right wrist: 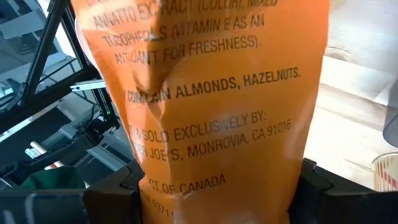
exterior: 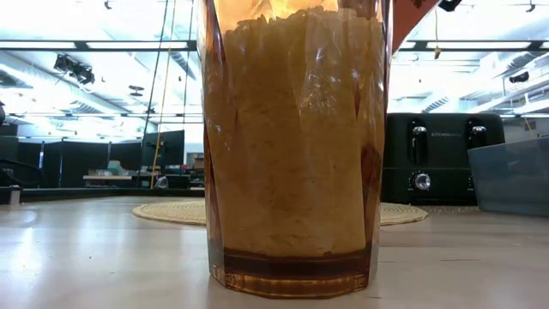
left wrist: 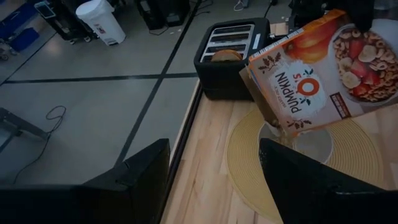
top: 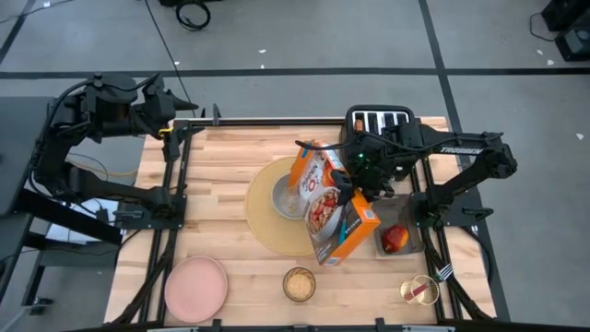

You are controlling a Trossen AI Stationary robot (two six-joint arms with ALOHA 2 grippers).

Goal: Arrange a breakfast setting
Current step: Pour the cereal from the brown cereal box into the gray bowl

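A tan round placemat [top: 267, 226] lies mid-table with a grey bowl [top: 284, 198] on it. My right gripper [top: 355, 189] is shut on an orange cereal box [top: 327, 198] that is tilted over the bowl; the box also shows in the left wrist view [left wrist: 317, 74]. The amber glass [top: 299, 284], filled with pale flakes, stands near the front edge. The pink plate [top: 195, 284] lies at the near left. The apple [top: 395, 238] sits in a grey bin. The red-handled fork [top: 424, 291] is at the near right. My left gripper [left wrist: 214, 180] is open, beyond the table's far left corner. My right gripper pinches the cereal box between its two fingers [right wrist: 118, 186], one on each broad face, with the narrow orange printed side [right wrist: 211, 124] toward the wrist. The box is lifted clear and tilted, its opened top corner [left wrist: 277, 124] down over the grey bowl.
The black four-slot toaster [top: 380, 120] stands at the far edge behind the right arm. The grey bin [top: 401, 240] sits right of the placemat. Bare wood lies at the table's left and between the plate and the placemat.
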